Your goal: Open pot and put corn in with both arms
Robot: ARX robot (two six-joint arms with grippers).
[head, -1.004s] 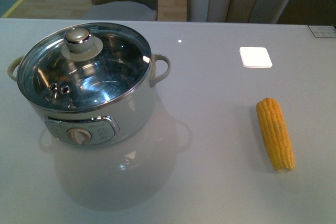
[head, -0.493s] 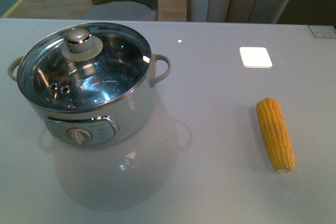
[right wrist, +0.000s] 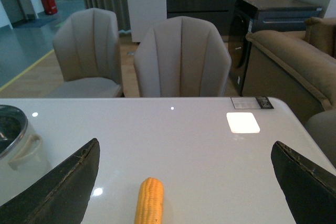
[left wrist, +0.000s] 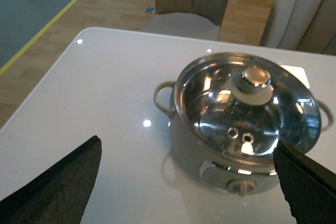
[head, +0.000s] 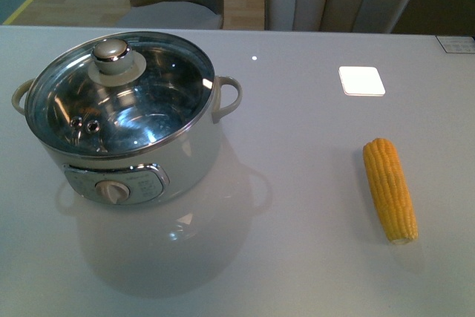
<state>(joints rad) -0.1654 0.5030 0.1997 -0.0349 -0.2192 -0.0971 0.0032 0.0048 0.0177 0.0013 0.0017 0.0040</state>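
The glossy white table (head: 297, 206) throws back a bright square of ceiling light (head: 361, 80). Past its far edge stand a grey shell-backed chair (right wrist: 181, 59) and its twin (right wrist: 86, 51) on a wooden floor (left wrist: 73, 40), with a brown sofa (right wrist: 283, 51) off to the right. The pot (head: 185, 161) sits on the left part of the table, dial facing the robot, with the glass lid (head: 141, 109) seated on its rim. The corn (head: 390, 189) lies flat on the right, well apart from the pot. The left gripper (left wrist: 186, 145) hangs facing the pot, jaws spread wide and holding nothing. The right gripper (right wrist: 185, 148) points almost level out past the corn, equally wide and empty.
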